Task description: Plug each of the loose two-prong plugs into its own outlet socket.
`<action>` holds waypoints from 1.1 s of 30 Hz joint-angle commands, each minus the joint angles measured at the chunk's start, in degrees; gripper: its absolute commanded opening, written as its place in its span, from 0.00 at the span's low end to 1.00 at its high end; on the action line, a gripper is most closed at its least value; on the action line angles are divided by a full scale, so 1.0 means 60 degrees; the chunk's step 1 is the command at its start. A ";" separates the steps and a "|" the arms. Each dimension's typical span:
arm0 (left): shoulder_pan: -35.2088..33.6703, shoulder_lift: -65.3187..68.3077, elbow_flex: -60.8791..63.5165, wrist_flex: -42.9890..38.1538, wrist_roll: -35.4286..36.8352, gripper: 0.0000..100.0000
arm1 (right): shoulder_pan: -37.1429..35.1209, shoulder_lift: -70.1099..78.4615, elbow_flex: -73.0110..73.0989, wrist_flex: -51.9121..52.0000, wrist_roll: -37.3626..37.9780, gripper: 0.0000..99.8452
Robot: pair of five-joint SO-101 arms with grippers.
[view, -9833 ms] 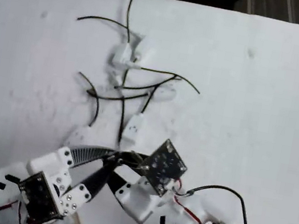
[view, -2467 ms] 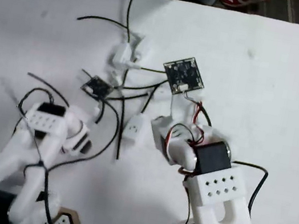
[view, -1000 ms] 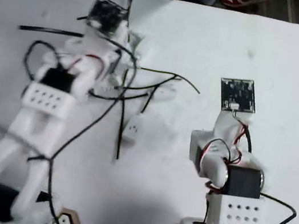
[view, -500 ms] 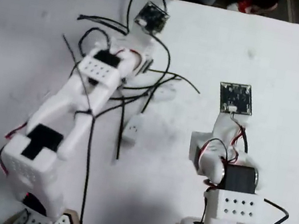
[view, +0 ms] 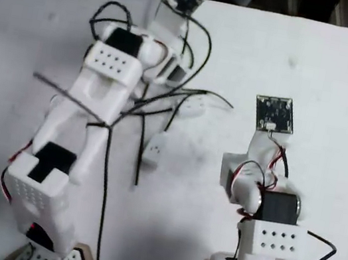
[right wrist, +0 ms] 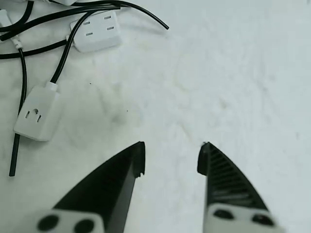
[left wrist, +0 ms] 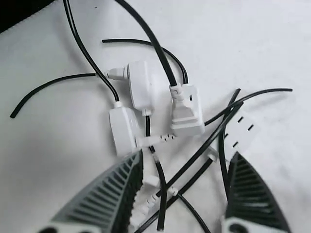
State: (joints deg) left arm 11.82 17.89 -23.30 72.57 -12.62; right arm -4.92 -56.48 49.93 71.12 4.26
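Risk: left gripper [left wrist: 187, 156], jaws apart and empty above the tangle, may snag black cords [left wrist: 160, 58], dragging neighbours.
Plug [left wrist: 186, 110]: upper left of centre in high view; white, blocky, smooth plastic.
Socket [view: 155, 148]: centre; slotted white block.
Right gripper [right wrist: 172, 148]: spread, empty, right of centre.

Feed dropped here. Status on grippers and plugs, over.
Left gripper open above tangled white two-prong plugs. Right gripper open over white table. Some white outlet sockets empty. Black cords crossing under left gripper.
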 commanded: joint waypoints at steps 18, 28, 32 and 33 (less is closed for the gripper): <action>-0.1516 -0.4813 0.1934 0.4396 -0.0733 0.02 | -0.0872 -0.0095 -0.0059 0.0110 -0.1143 0.18; -0.3949 -1.0088 0.7795 0.1890 -0.1597 0.03 | -0.3641 -0.0081 -0.0117 0.0183 -0.2022 0.18; -0.4608 -1.1480 1.0403 0.0703 -0.1597 0.03 | -0.4813 0.0007 -0.0117 -0.0212 -0.2520 0.18; -0.4769 -1.1758 1.0916 0.0425 -0.1582 0.03 | -0.5048 0.0168 -0.0117 -0.0315 -0.2535 0.18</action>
State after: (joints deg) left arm -14.02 -46.64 33.23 80.31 -21.76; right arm -30.95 -56.40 49.93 71.12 -9.71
